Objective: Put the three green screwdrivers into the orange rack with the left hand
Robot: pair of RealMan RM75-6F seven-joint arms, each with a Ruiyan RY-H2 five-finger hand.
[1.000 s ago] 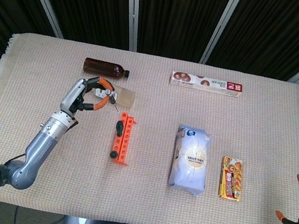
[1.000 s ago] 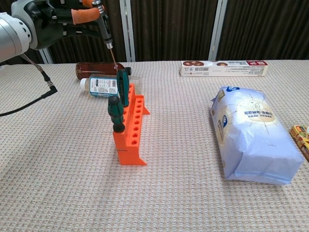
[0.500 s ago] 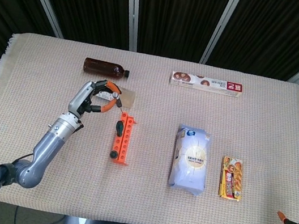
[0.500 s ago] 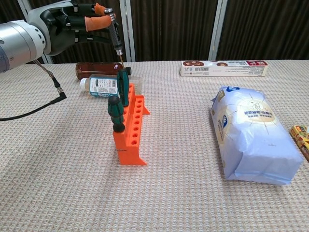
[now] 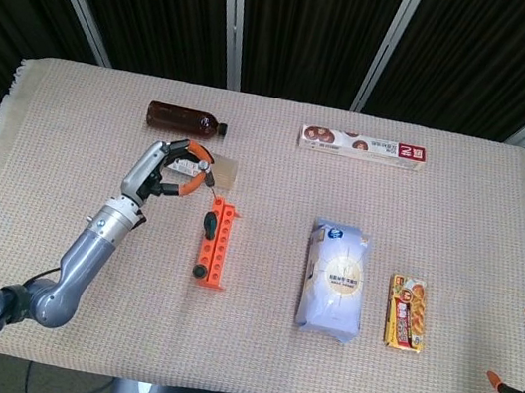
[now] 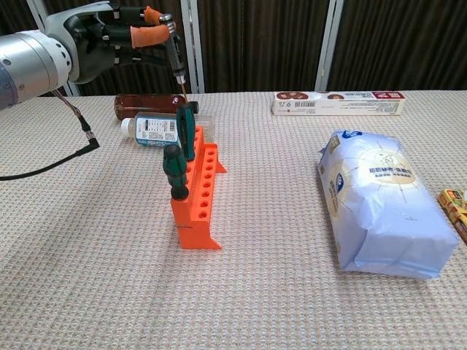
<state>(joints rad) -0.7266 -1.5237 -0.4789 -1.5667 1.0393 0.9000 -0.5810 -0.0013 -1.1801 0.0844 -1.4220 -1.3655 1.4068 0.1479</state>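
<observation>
Rack [image 6: 195, 195] stands left of centre on bench [image 5: 248, 345], two screwdrivers [image 6: 174, 171] upright in it, one at near end, one near middle. Left robot hand [image 6: 109, 36] above and behind rack holds third screwdriver [image 6: 174, 55], tip down. Two bottles [image 6: 153, 130] lie behind rack. Bag [image 6: 385, 208] right of rack; long box [image 6: 337, 103] at far edge.

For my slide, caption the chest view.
Left hand holds the third screwdriver above the orange rack, which already holds two green screwdrivers.
</observation>
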